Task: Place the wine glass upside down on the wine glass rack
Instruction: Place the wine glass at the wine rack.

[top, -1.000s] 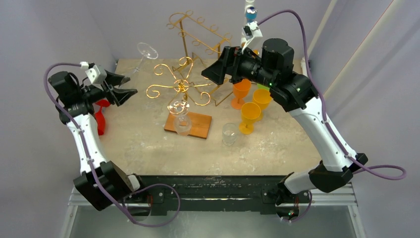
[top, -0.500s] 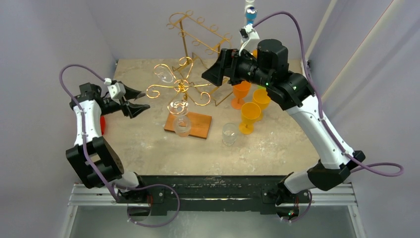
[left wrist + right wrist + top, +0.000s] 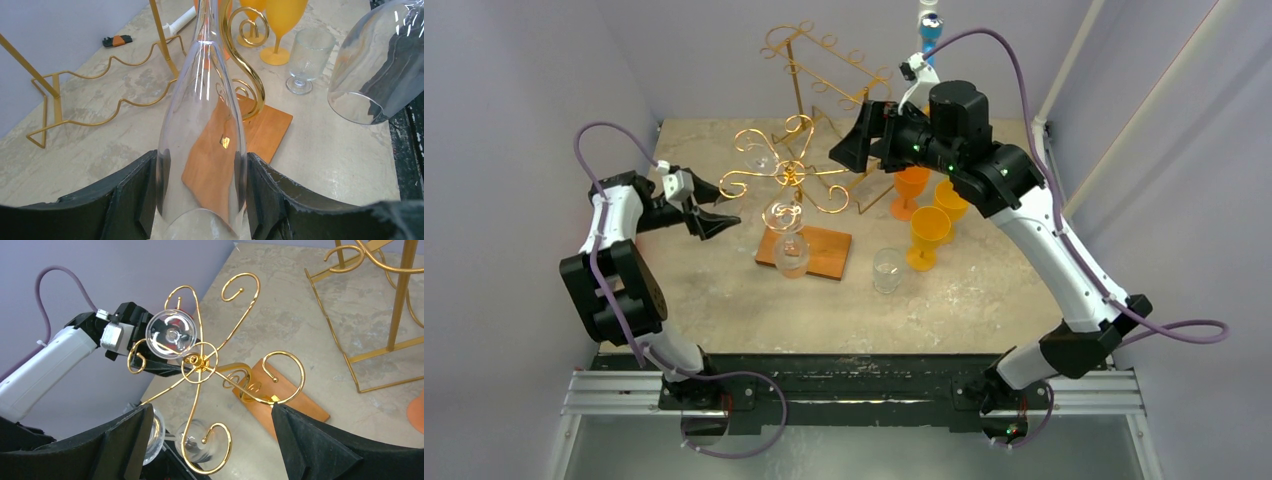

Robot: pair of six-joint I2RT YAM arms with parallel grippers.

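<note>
Glass in its grip, the left hand had swung in from the left of the top view, where a second before it had held the wine glass up towards the upper left. It now sat just beside the gold rack. We judged that the carry was over and the fine lining-up was beginning.

The left hand was closed on the bowl, one finger on each side, rim downwards. The long axis of the glass ran from the bowl along the stem to the foot, pointing to the upper right of the top view and up the frame in the left wrist view. It seemed nearer upright than level, so already roughly upside down.

In the right wrist view the foot showed as a round disc just beside a scroll of the rack; whether it touched we could not tell. The right hand hung wide open and empty, right of the rack, and had barely shifted. Another clear glass already hung bowl-down over the wooden base.
</note>
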